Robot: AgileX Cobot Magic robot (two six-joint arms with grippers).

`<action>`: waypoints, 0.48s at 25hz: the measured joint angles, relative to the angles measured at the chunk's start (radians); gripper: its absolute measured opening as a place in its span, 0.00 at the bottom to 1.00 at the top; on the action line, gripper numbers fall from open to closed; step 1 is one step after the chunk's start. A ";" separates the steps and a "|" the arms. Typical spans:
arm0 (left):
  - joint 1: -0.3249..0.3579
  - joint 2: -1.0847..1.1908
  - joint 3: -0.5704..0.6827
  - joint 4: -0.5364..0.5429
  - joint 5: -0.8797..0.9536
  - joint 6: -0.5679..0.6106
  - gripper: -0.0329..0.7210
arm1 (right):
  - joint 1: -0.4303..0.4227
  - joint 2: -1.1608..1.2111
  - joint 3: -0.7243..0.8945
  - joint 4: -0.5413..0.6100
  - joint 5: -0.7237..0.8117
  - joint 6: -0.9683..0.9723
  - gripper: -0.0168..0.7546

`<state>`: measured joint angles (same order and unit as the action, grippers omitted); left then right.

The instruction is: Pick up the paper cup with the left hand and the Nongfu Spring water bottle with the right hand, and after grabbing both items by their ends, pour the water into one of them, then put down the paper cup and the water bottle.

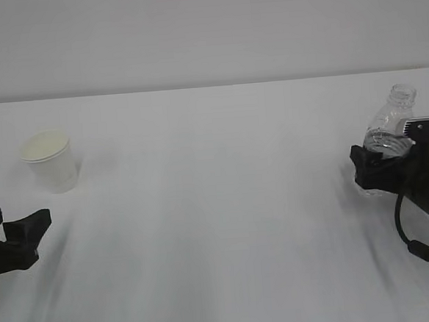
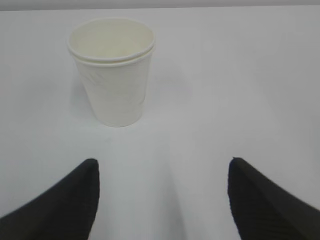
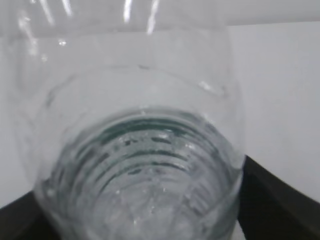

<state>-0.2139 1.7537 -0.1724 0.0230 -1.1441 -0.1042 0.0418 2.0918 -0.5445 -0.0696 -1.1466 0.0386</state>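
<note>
The white paper cup [image 1: 49,159] stands upright at the far left of the white table; in the left wrist view the paper cup [image 2: 114,75] is ahead and a little left. My left gripper [image 1: 18,217] hangs open short of it, and in its own view the left gripper [image 2: 162,167] has nothing between its fingers. The clear, capless Nongfu Spring water bottle [image 1: 389,130] stands at the right. My right gripper [image 1: 382,156] is open around its lower body. In the right wrist view the bottle [image 3: 145,150] fills the frame, and the black fingers [image 3: 270,195] show at both of its sides.
The white table [image 1: 217,205] stretches wide between the cup and the bottle and meets a pale wall at the back. A black cable [image 1: 416,246] loops under the right arm near the table's right edge.
</note>
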 joint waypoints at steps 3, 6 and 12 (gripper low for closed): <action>0.000 0.000 0.000 0.000 0.000 0.000 0.81 | 0.000 0.000 -0.010 0.002 0.000 0.000 0.85; 0.000 0.000 0.000 0.000 0.000 0.000 0.81 | 0.000 0.000 -0.010 0.002 0.000 0.000 0.85; 0.000 0.000 0.000 -0.002 0.000 0.000 0.81 | 0.000 0.000 -0.010 0.004 0.000 0.000 0.84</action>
<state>-0.2139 1.7537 -0.1724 0.0208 -1.1441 -0.1042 0.0418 2.0918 -0.5542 -0.0658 -1.1466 0.0386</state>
